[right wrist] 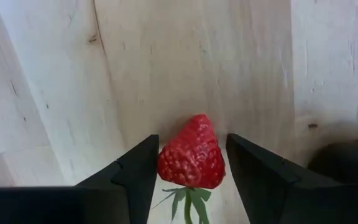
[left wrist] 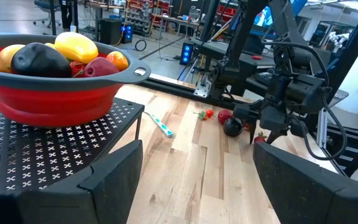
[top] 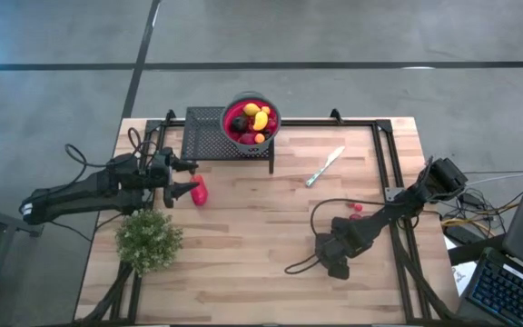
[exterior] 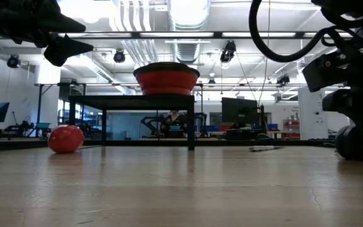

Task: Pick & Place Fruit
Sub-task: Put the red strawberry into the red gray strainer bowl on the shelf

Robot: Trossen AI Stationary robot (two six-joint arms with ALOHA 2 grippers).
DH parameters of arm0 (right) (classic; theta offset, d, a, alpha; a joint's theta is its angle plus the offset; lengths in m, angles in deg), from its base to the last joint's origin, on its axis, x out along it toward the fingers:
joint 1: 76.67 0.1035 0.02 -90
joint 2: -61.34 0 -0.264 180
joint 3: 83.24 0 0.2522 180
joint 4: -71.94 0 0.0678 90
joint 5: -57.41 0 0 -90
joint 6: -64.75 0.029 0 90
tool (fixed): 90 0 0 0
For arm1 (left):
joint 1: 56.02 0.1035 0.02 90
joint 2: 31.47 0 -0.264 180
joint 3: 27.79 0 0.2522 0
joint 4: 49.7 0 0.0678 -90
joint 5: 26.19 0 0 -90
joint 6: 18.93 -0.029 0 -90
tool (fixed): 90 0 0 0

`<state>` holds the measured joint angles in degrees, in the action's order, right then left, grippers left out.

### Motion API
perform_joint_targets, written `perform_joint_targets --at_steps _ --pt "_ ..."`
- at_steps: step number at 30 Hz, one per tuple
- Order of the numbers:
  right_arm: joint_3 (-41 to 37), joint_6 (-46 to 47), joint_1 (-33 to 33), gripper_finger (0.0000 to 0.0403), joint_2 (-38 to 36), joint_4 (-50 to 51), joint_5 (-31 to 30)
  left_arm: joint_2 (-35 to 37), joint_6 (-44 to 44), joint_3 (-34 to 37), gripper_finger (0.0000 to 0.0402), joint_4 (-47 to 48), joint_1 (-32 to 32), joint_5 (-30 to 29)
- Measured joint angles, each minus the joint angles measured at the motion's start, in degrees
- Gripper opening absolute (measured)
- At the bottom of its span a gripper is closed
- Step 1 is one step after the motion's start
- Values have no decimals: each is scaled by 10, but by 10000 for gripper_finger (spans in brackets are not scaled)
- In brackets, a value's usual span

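Knife (top: 325,167) and plant (top: 149,240) lie well apart on table (top: 243,263).

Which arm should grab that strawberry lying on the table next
Right. The right gripper already straddles the strawberry on the table, fingers either side. The left gripper hovers far off beside the rack.

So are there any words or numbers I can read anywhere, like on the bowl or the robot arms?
None can be read. The red bowl, the knife and both arms carry no visible lettering. The screens in the room behind the table are too far off and blurred to read.
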<state>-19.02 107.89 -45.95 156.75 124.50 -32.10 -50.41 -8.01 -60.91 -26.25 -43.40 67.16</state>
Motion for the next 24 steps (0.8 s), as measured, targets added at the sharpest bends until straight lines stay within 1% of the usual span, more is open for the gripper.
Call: perform_joint_targets --at_steps 7,10,16,24 --pt "0 0 0 156 0 1 2 0 0 0 312 0 0 0" --pt "0 2 0 155 0 1 5 0 0 0 312 0 0 0" --pt "0 3 0 166 0 0 7 0 0 0 312 0 0 0" --pt "2 4 -17 147 0 -5 10 0 0 0 312 0 0 0"
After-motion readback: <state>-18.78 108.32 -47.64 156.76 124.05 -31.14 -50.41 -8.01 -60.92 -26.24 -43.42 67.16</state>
